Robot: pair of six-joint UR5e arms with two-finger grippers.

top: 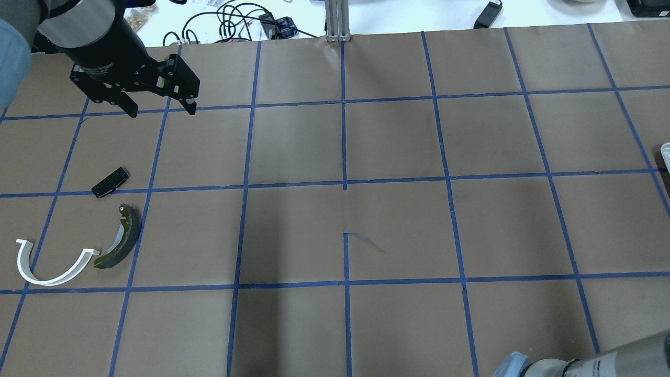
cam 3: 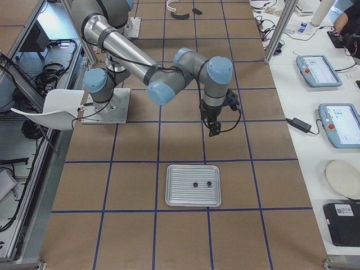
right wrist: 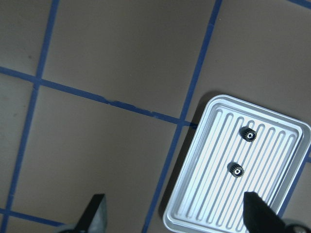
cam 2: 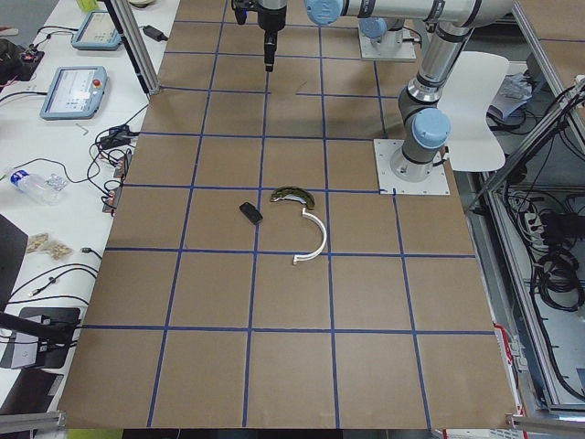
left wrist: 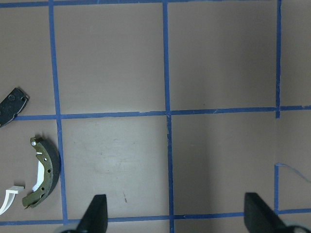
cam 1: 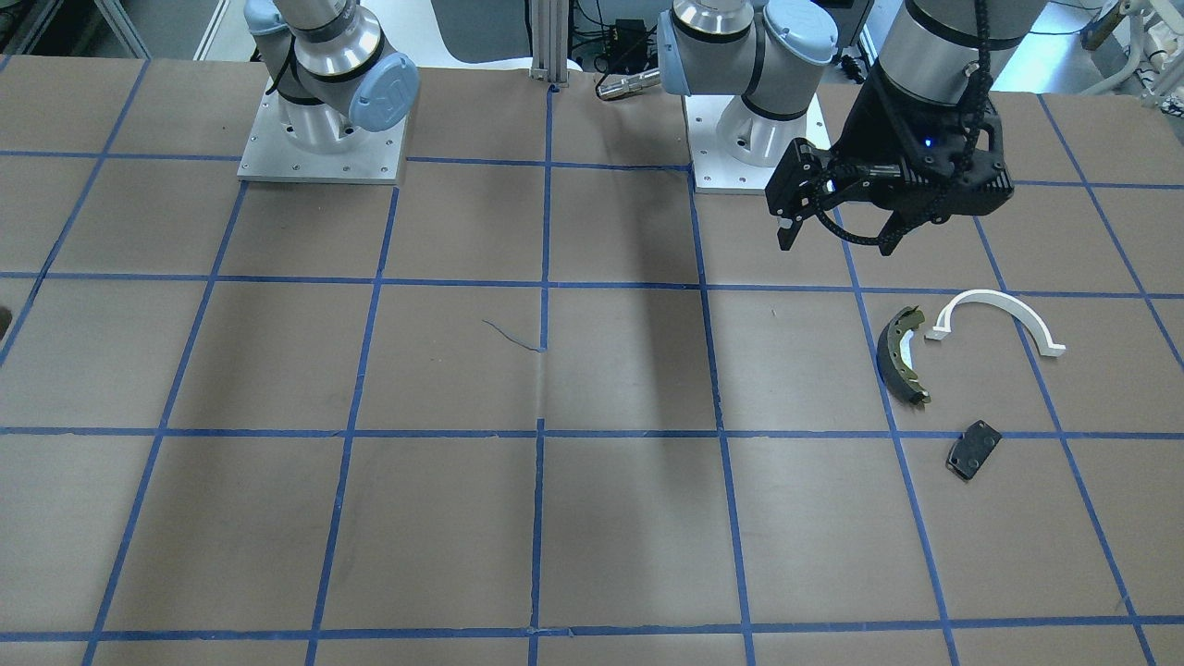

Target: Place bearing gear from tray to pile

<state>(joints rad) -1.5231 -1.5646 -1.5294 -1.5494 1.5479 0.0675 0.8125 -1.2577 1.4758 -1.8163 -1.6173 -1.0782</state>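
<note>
Two small dark bearing gears (right wrist: 248,135) (right wrist: 236,170) lie in a ribbed silver tray (right wrist: 204,194); they also show in the exterior right view (cam 3: 194,184) in the tray (cam 3: 193,201). My right gripper (right wrist: 175,218) is open and empty, above the table beside the tray (cam 3: 214,130). The pile is at the far end: an olive brake shoe (cam 1: 899,356), a white arc (cam 1: 1004,310) and a black plate (cam 1: 973,449). My left gripper (cam 1: 837,242) is open and empty, hovering high on the table-middle side of the pile.
The table is brown paper with a blue tape grid. The arm bases (cam 1: 319,139) (cam 1: 754,139) stand at the robot's edge. Cables and pendants (cam 2: 73,91) lie on the white bench beyond the table's operator side. The pile also shows from overhead (top: 123,238).
</note>
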